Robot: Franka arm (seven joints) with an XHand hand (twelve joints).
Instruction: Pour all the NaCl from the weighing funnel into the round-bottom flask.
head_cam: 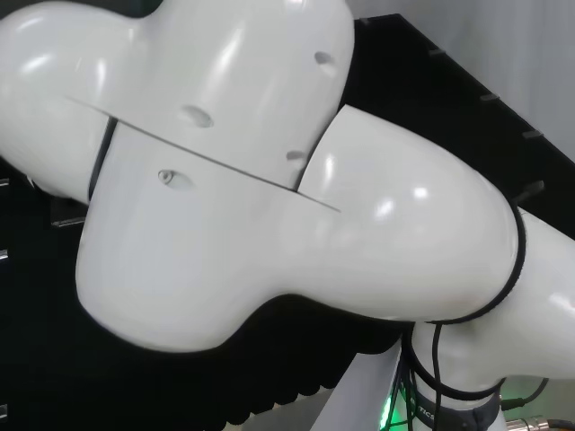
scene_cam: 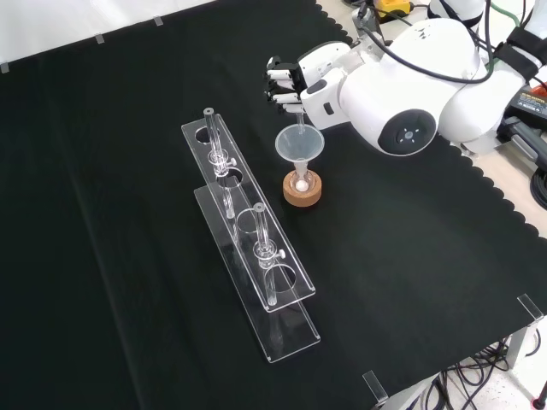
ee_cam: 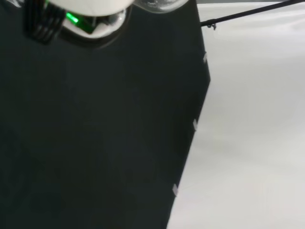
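Observation:
In the front view the black and white hand (scene_cam: 286, 84) hangs just above and behind a clear glass funnel (scene_cam: 299, 143). That funnel stands in the neck of a small round-bottom flask (scene_cam: 301, 181) on a cork ring (scene_cam: 302, 195). A little white powder lies at the flask's bottom. The hand's fingers are curled, and a thin clear piece, the weighing funnel (scene_cam: 297, 117), reaches from them down to the funnel's mouth. Its contents are too faint to tell. In the wrist view a curved clear glass edge (ee_cam: 162, 5) shows close by, over black cloth.
One long clear two-tier rack with upright glass tubes lies left of the flask in the front view. The arm's big white link (scene_cam: 410, 85) stands right of the hand. The cloth's scalloped edge (scene_cam: 491, 184) runs down the right side.

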